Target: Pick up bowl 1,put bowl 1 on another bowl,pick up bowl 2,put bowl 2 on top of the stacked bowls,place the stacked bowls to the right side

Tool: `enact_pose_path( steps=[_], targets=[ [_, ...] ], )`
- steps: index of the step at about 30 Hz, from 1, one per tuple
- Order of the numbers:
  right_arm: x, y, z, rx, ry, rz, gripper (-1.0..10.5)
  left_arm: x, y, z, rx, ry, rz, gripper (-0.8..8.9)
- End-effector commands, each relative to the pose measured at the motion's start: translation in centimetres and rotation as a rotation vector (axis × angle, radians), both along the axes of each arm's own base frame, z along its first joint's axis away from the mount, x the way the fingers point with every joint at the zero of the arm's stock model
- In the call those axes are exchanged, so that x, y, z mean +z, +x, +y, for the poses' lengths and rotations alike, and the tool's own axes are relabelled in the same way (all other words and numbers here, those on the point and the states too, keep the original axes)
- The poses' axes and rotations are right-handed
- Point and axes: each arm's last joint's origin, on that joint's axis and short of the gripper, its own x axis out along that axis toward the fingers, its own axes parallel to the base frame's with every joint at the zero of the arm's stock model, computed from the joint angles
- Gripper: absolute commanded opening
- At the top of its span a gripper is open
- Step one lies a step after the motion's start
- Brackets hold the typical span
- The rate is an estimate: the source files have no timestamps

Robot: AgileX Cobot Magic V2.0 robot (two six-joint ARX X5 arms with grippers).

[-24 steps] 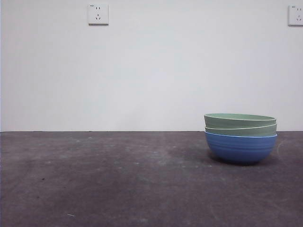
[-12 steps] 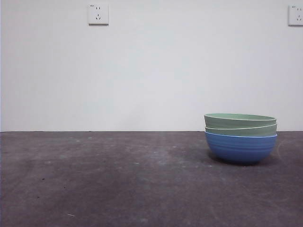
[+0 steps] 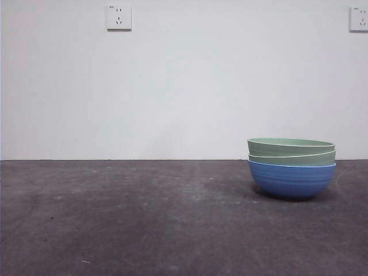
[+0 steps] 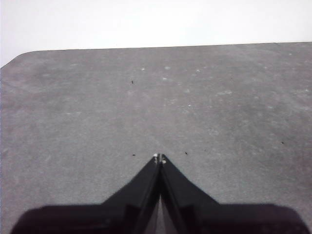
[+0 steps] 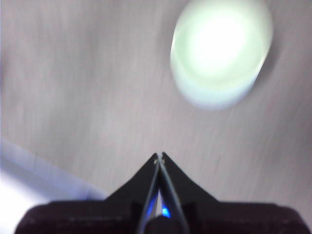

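Stacked bowls [image 3: 292,168] alone on dark table [image 3: 144,218], wall sockets [image 3: 119,17] behind

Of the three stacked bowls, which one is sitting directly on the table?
The blue bowl: it is the bottom of the stack, resting on the table. The two green bowls sit nested inside it, above.

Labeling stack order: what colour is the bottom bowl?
Blue, faintly ribbed bottom bowl, under two sage green ones. Front view shows it best.
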Motion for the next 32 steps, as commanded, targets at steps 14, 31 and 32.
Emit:
enact_pose_path(
  steps=[14,31,32],
  targets=[
    [-9.2,-4.0,-2.9,-0.176,0.134,-0.727,0.0,-0.4,0.0,0.0,0.006,-0.012,0.009,-0.03],
    [-22.2,-4.1,-2.9,-0.208,0.181,-0.708,0.0,-0.4,0.0,0.0,0.006,-0.012,0.009,-0.03],
    [-22.6,-4.1,-2.9,-0.212,0.187,-0.702,0.0,-0.4,0.0,0.0,0.006,-0.012,0.010,-0.03]
  ],
)
